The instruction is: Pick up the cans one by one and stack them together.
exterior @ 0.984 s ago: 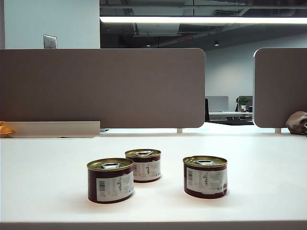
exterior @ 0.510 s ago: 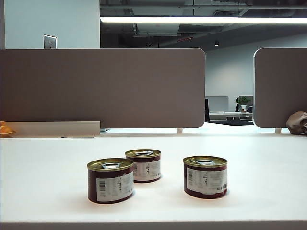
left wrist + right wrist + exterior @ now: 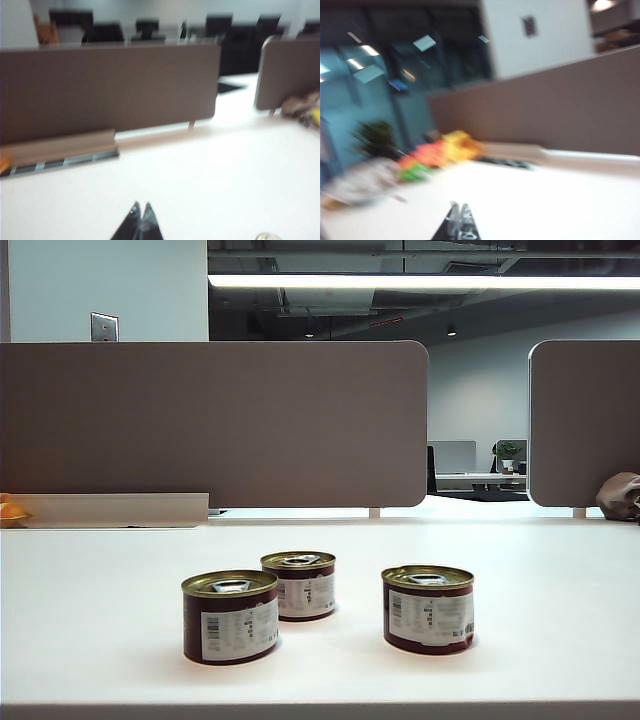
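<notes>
Three cans stand upright and apart on the white table in the exterior view: one at the front left [image 3: 231, 617], one behind it [image 3: 298, 585], one to the right [image 3: 428, 608]. Each has dark maroon sides, a white barcode label and a gold pull-tab lid. Neither arm shows in that view. In the left wrist view my left gripper [image 3: 141, 206] is shut and empty above the bare tabletop, with a gold can rim [image 3: 267, 236] at the picture's edge. In the blurred right wrist view my right gripper [image 3: 459, 206] is shut and empty over the table; no can shows there.
Brown divider panels [image 3: 215, 425] stand along the table's far edge, with a low tray [image 3: 115, 510] at their foot. An orange thing [image 3: 12, 510] sits at the far left and a brown bag [image 3: 620, 496] at the far right. Colourful objects [image 3: 440, 150] lie beyond the right gripper.
</notes>
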